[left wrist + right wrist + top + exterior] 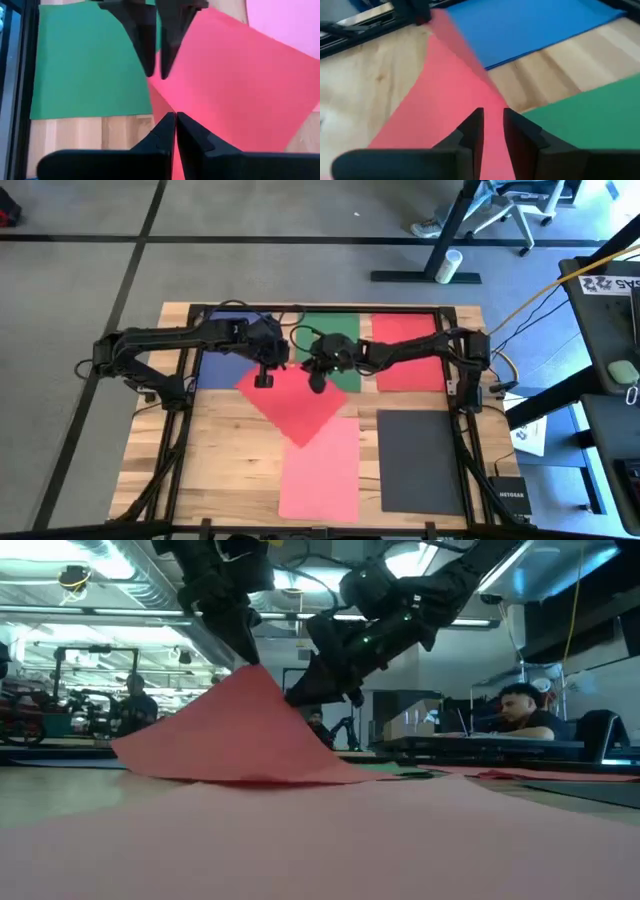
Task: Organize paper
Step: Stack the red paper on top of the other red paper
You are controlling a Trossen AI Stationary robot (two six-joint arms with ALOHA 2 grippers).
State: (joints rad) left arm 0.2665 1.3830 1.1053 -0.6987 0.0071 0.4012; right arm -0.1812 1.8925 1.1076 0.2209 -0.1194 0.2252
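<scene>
A red sheet (300, 408) lies turned like a diamond at the table's middle, its near corner over a salmon pink sheet (320, 475). My left gripper (265, 377) is shut on its far-left edge, which rises as a tent (240, 715). My right gripper (318, 380) hangs just to the right of it over the same sheet, fingers (470, 131) narrowly open and pointing down at the raised slope; whether they touch it I cannot tell. Blue (215, 365), green (345, 375) and another red sheet (410, 370) lie flat along the far side, a dark grey one (420, 460) at the near right. My left gripper pinches the red sheet's far-left edge (169, 111) between its two fingers, which come from above and point down. That edge is lifted into a peak (252, 672); the sheet slopes down from there, and its other parts lie on the table.
A black metal frame (190, 310) runs round the wooden table top (230, 450). Both arms meet over the table's far middle. Bare wood shows at the near left. Beyond the table, people sit at desks in the room (520, 710).
</scene>
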